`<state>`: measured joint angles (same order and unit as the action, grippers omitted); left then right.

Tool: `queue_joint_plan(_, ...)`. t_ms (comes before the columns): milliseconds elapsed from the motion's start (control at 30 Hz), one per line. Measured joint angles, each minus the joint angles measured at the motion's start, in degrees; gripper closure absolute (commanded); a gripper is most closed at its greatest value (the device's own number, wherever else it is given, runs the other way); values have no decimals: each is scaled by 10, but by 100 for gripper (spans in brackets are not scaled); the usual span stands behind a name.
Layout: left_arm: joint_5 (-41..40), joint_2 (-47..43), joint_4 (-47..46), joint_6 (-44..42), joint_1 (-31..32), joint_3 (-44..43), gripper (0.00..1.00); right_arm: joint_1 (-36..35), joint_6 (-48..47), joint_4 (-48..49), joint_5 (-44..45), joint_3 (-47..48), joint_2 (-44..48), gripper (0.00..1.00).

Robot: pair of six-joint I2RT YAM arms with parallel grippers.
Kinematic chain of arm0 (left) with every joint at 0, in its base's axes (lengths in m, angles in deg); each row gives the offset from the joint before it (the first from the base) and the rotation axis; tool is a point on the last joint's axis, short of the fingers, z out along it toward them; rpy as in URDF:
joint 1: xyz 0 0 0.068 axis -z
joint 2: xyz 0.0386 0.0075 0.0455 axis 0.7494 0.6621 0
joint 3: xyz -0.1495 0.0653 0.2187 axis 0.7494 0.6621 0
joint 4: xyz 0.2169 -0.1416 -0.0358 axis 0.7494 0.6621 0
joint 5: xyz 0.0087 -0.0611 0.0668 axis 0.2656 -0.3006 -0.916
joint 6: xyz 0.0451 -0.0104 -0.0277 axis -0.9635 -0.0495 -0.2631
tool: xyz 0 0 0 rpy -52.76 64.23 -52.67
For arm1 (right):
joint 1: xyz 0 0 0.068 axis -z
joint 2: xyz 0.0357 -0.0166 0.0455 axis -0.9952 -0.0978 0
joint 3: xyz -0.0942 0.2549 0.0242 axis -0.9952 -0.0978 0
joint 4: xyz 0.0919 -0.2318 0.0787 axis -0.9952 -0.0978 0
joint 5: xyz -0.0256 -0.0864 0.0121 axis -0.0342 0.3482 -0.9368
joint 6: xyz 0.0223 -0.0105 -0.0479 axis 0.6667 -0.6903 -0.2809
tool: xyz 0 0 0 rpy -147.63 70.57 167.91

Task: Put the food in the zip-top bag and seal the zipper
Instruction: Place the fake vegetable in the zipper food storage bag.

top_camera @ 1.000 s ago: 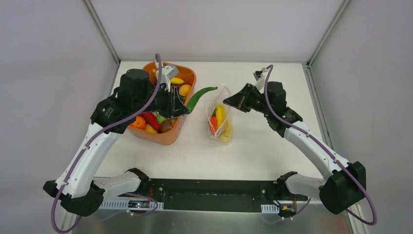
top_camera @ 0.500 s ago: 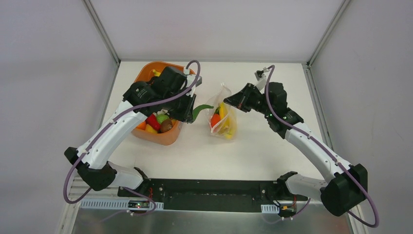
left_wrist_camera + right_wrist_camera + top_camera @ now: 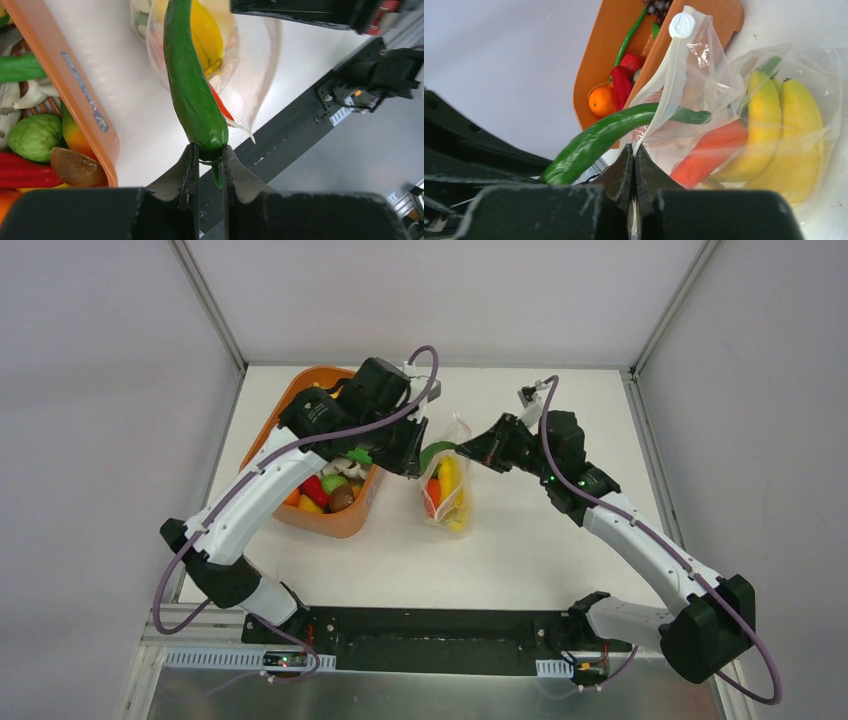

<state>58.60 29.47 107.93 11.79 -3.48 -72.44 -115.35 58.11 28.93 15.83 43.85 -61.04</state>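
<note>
I hold the green pepper (image 3: 192, 90) by its stem in my left end effector (image 3: 208, 159), its length pointing right into the bag (image 3: 255, 65) mouth that my right end effector (image 3: 633, 156) pinches up.

This looks like a robotics lab's test cell: a white table (image 3: 520, 550) boxed in by plain pale panels (image 3: 430, 290) on aluminium posts (image 3: 207, 300), two cabled robot arms (image 3: 640, 545) bolted to a black rail (image 3: 430, 625) along its edge (even the food (image 3: 312, 487) is plastic toys).
</note>
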Motion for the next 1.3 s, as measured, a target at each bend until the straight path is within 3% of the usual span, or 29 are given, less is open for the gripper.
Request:
queue_joint_plan(267, -47, 70, 40, 30, 0, -13, 100, -2, 0, 0, 4, 0, 0, 100)
queue_joint_plan(467, -25, 80, 24, 49, 0, -37, 93, -5, 0, 0, 3, 0, 0, 100)
queue_joint_plan(700, 4, 129, 14, 61, 0, -83, 92, -6, 0, 0, 4, 0, 0, 100)
queue_joint_plan(933, 4, 160, -2, 76, 4, -79, 85, -6, 8, 12, 6, -4, 0, 100)
queue_joint_plan(1300, 5, 164, -30, 81, 4, -66, 83, -7, 40, 59, 26, -38, 12, 100)
